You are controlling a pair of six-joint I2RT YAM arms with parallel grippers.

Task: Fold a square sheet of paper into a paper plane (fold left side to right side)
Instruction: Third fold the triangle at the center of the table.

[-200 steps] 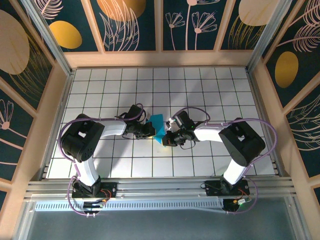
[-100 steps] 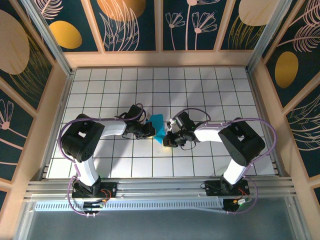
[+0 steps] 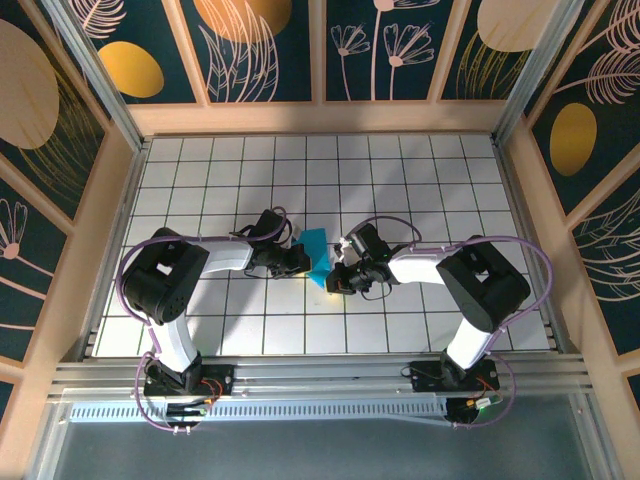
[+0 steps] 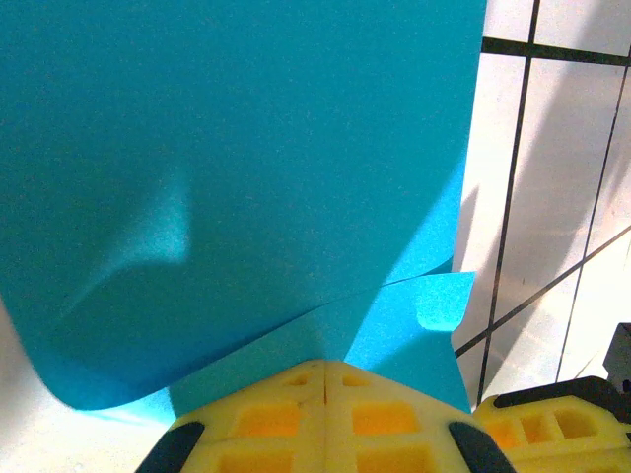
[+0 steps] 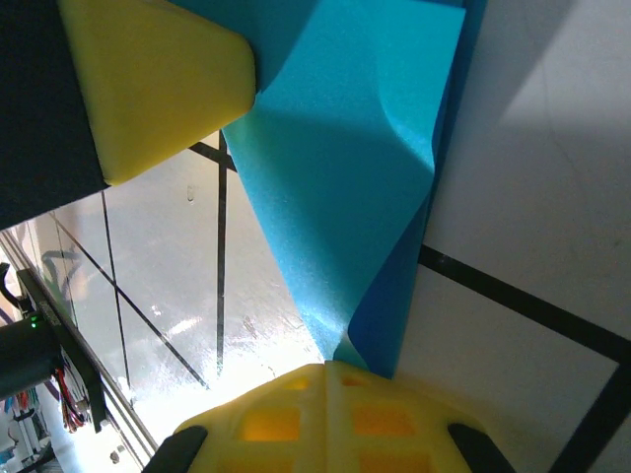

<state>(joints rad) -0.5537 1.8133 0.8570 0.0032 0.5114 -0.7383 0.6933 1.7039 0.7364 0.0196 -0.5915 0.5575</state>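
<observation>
**Two Grippers Pinch One Blue Sheet at Table's Centre**

The left gripper [image 4: 325, 367] has its yellow foam pads pressed flat together on the near edge of a thin, bright cyan-blue sheet of paper [image 4: 246, 177]. In the left wrist view the sheet rises from the pads toward 12 o'clock, bowed and doubled over, with a rounded bend at 8 o'clock and a small curled corner at 4 o'clock.

The right gripper [image 5: 325, 367] is likewise clamped on the paper, holding a narrow folded tip. From there the sheet fans out toward 12 o'clock, with a darker underlayer along its 3 o'clock side. One yellow pad of the left gripper meets the sheet at 10 o'clock in the right wrist view.

From above, the paper stands partly lifted near the middle of the white grid-tiled table [image 3: 420, 180], the left gripper at its 8 o'clock and the right gripper at its 5 o'clock. Dark blue wall panels with gold floral patterns [image 3: 250, 50] enclose the table.
</observation>
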